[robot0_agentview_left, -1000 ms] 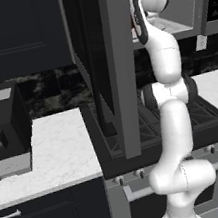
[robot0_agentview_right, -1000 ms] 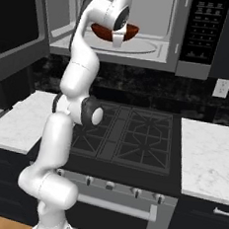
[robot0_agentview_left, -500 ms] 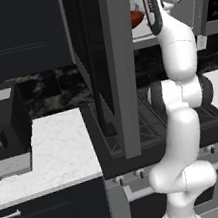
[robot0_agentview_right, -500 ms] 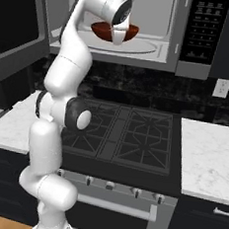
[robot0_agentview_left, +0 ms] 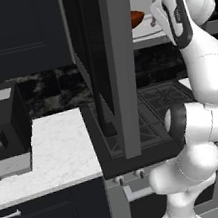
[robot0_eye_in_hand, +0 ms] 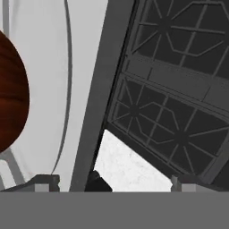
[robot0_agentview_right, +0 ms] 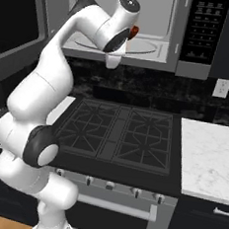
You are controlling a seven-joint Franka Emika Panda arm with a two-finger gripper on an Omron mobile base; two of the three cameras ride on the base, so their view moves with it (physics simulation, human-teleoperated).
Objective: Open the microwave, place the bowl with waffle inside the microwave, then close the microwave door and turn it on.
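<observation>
Bowl (robot0_agentview_left: pixel 136 17) | sits inside microwave (robot0_agentview_right: pixel 160 21) on turntable (robot0_agentview_right: pixel 143 46) | gripper (robot0_eye_in_hand: pixel 112 185) spread wide, empty, beside bowl | risk: withdrawing arm clips bowl; door (robot0_agentview_left: pixel 108 65) wide open, swing may strike arm

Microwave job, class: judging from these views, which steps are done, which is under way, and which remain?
Done: the microwave door stands open and the bowl sits on the turntable inside the microwave. Under way: the jaws are open, off the bowl. Left: shut the door, switch it on.

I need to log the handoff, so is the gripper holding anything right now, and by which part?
Nothing is held. The bowl sits inside the microwave, and the gripper is open, clear of it.
</observation>
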